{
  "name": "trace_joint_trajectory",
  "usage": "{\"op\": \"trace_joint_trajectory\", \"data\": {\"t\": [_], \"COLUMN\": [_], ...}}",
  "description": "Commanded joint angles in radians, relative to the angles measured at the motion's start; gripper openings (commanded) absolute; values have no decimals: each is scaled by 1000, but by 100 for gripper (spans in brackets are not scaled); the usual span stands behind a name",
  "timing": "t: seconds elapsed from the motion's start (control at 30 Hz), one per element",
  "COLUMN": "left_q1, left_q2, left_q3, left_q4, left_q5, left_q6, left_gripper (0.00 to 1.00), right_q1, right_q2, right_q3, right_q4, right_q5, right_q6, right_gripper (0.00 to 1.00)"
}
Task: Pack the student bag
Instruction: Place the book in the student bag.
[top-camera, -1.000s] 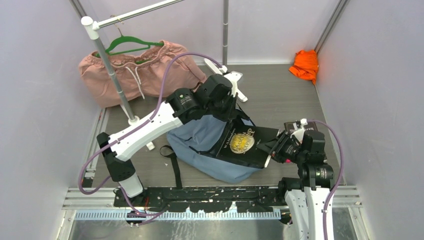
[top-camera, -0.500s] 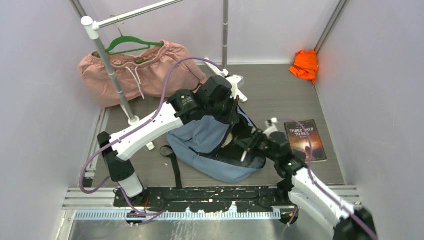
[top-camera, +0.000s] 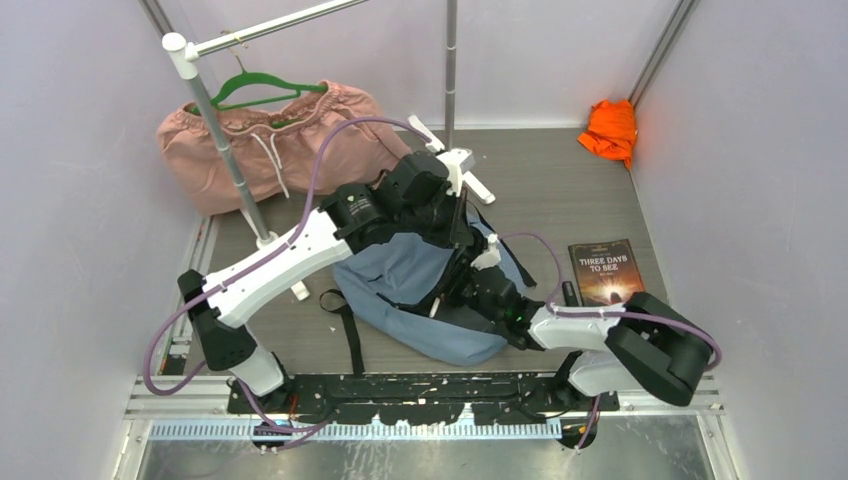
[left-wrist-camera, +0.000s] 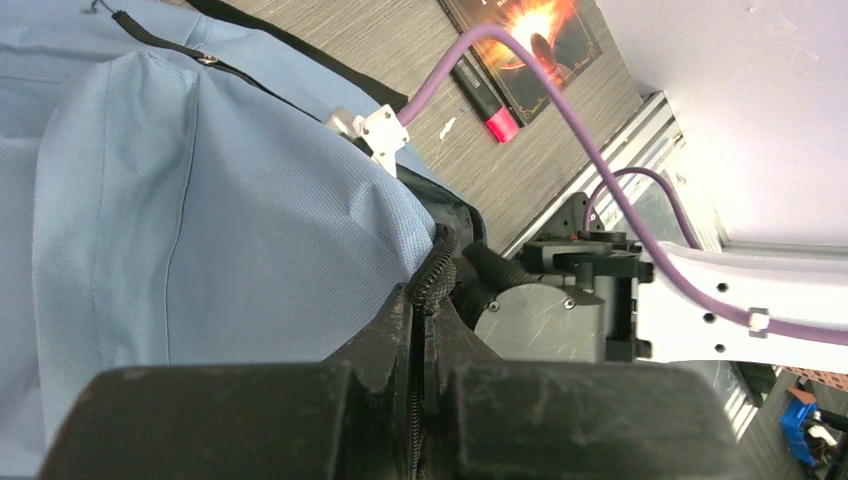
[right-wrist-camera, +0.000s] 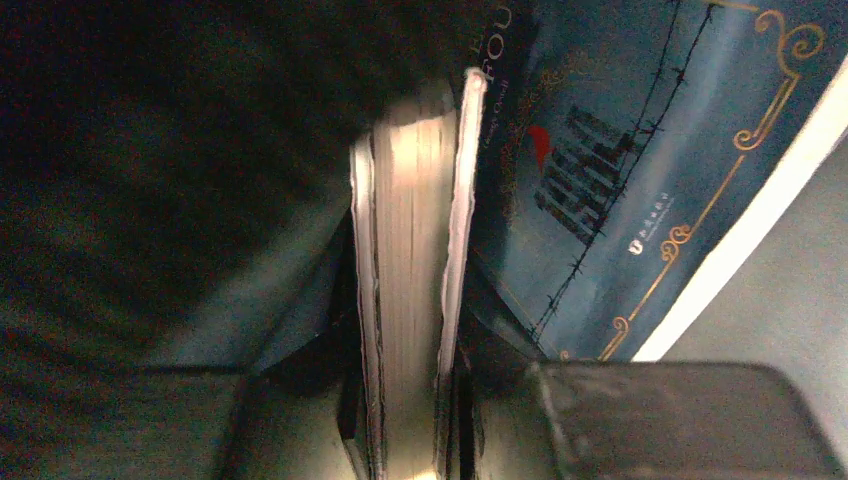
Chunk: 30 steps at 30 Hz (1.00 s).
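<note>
student bag (top-camera: 400, 275): dusty-blue woven cloth, matt, fine weave visible up close; zipper (left-wrist-camera: 432, 272) black, coarse coil teeth. Held book (right-wrist-camera: 405, 300): cream paper page block, slightly rough cut edge. Blue book (right-wrist-camera: 620, 170) beside it: glossy cover, gold print. Three Days to See book (top-camera: 606, 272), right: glossy cover. Tabletop (top-camera: 560, 190): grey wood-grain, matt. Pink garment (top-camera: 290, 150), far left: soft gathered cloth; hanger (top-camera: 280, 84) green plastic, smooth. Orange cloth (top-camera: 611, 128), far right: crumpled. Near rail (top-camera: 170, 385): bare metal.

Top overhead, facing down; wrists close-up; top, left-wrist share student bag (top-camera: 400, 275).
</note>
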<state>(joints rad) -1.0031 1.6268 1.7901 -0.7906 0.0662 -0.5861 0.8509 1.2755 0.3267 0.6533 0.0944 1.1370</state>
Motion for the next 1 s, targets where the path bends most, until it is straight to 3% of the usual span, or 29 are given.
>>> {"op": "trace_joint_trajectory", "data": {"t": [0.0, 0.3, 0.4, 0.53, 0.8, 0.97], "left_q1": [16, 47, 65, 96, 140, 153], "left_q2": [-90, -117, -133, -152, -175, -187], "left_q3": [-34, -75, -98, -131, -182, -203], "left_q4": [132, 150, 151, 160, 180, 189], "left_q5": [34, 52, 51, 56, 70, 82], "left_q6": [-40, -50, -50, -53, -57, -58], "left_gripper": [0, 0, 0, 0, 0, 0], "right_q1": [50, 55, 55, 56, 57, 57], "right_q2": [86, 263, 220, 92, -132, -206], "right_q3": [9, 58, 46, 25, 47, 47], "right_q4": [176, 232, 141, -73, -430, -531], "right_q5": [286, 327, 333, 357, 322, 297], "right_q6": [27, 106, 105, 118, 117, 139], "right_gripper": [1, 2, 40, 70, 95, 97]}}
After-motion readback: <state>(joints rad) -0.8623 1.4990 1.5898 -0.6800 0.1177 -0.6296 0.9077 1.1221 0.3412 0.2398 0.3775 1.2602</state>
